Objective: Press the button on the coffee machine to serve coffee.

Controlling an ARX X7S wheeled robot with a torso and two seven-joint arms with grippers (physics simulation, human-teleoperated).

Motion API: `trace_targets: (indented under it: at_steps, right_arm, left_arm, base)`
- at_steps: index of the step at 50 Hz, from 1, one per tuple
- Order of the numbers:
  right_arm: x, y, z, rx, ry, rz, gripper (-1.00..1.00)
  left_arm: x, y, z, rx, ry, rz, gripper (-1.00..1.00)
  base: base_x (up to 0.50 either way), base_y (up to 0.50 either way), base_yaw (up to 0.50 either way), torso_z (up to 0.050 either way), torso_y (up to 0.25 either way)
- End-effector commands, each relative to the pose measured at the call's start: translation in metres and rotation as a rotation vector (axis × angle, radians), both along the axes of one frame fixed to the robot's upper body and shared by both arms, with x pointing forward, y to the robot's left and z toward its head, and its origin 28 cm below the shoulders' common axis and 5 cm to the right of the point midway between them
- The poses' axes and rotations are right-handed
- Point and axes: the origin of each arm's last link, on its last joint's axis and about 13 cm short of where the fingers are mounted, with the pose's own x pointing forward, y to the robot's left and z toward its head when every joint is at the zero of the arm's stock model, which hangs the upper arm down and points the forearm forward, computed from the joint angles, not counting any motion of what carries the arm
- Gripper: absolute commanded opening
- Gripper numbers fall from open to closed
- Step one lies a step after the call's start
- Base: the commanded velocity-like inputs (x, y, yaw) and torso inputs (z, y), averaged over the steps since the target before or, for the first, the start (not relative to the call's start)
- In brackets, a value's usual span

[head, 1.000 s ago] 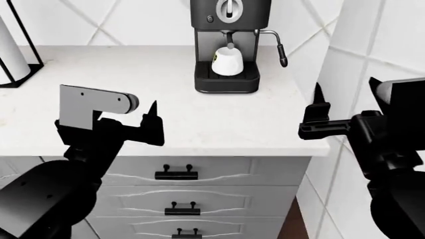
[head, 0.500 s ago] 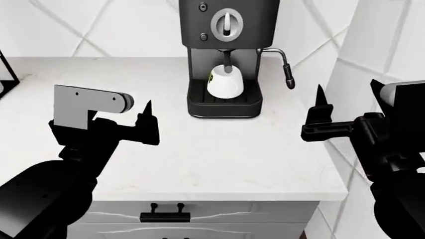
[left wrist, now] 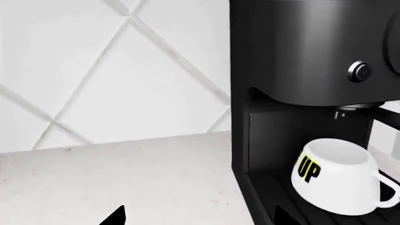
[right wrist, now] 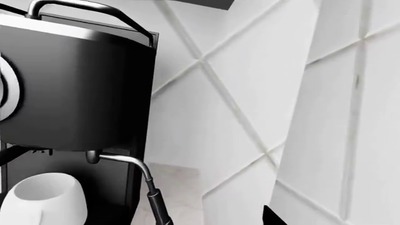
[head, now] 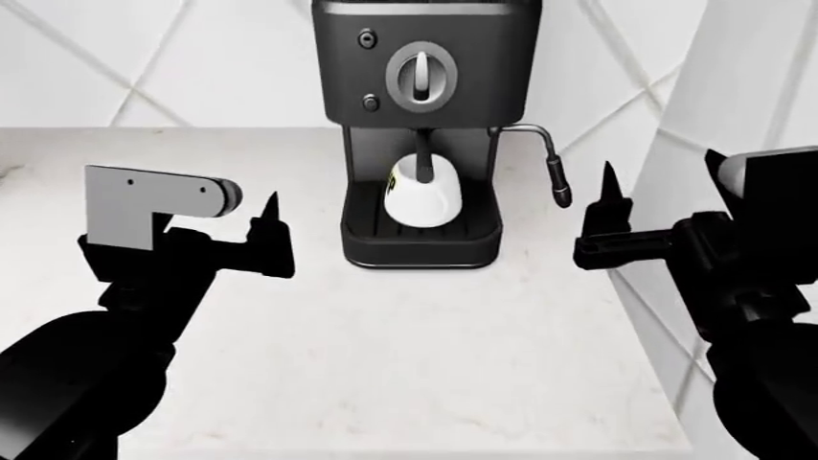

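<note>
The black coffee machine (head: 422, 125) stands at the back of the white counter, facing me. Its silver-rimmed dial (head: 422, 75) has two small round buttons to its left, one high (head: 368, 38) and one low (head: 371, 102). A white cup (head: 424, 192) sits on the drip tray (head: 422, 251). The steam wand (head: 553, 172) hangs on the machine's right. My left gripper (head: 271, 235) is open and empty, left of the machine and short of it. My right gripper (head: 603, 225) is open and empty, right of the wand. The left wrist view shows one button (left wrist: 360, 71) and the cup (left wrist: 337, 178).
The white counter (head: 383, 364) runs forward from the machine. A white tiled wall (head: 192, 67) stands behind it. A white side wall (head: 715, 105) stands close to my right gripper. The right wrist view shows the wand (right wrist: 150, 187) and the cup (right wrist: 44, 197).
The head view has moved closer to the counter. The machine now looks larger and lower in view, and the drawers have left the view. Both arms keep their pose.
</note>
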Motion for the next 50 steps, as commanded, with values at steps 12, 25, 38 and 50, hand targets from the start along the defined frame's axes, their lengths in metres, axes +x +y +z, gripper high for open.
trace_targets:
  at_steps: [12,25,38,50]
  right_arm:
    - [0.002,0.000,-0.003,0.002,0.014,0.001,1.00]
    - [-0.001,-0.003,-0.004,-0.002,0.022,-0.018,1.00]
    - [0.000,-0.002,-0.006,0.003,0.029,-0.013,1.00]
    - [0.001,-0.001,-0.005,0.004,0.029,-0.015,1.00]
  left_arm:
    - [0.001,0.001,-0.001,0.005,0.004,0.008,1.00]
    - [-0.012,-0.006,0.020,0.024,-0.038,-0.020,1.00]
    - [-0.028,-0.041,0.073,0.061,-0.120,-0.206,1.00]
    - [-0.034,-0.052,0.093,0.038,-0.157,-0.212,1.00]
  base:
    - [0.22,0.00,0.00,0.000,0.000]
    - [0.02,0.00,0.00,0.000,0.000]
    - [0.00,0.00,0.00,0.000,0.000]
    - [0.00,0.00,0.00,0.000,0.000]
